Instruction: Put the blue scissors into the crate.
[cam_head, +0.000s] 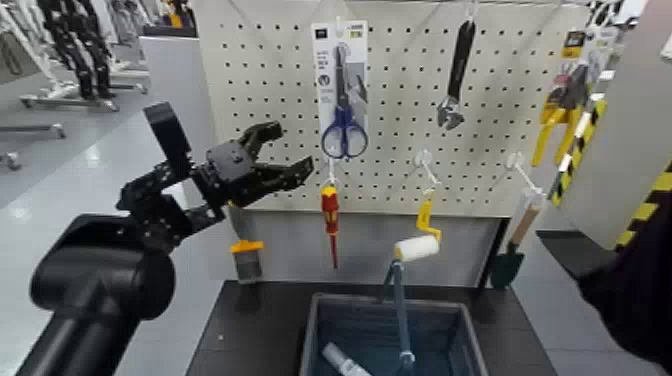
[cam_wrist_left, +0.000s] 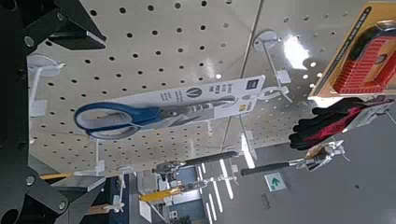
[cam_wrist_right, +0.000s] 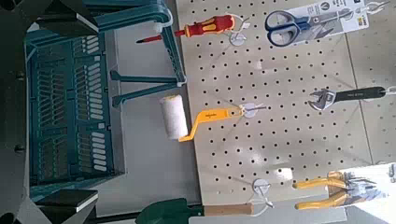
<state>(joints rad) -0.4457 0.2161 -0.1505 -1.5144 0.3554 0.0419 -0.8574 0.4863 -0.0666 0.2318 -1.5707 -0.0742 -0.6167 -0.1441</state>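
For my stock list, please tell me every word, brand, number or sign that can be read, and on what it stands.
No text can be read.
Scissors card: print too small.
Pliers card: too small.
Roller handle: mark too small.
Green sign: too small.

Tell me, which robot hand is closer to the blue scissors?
The left one. The left gripper is open just beside the scissors, not touching them. The right arm is much farther off, over at the right side.

A dark, flat surface (cam_head: 255, 325) carries the grey-blue crate (cam_head: 440, 306).
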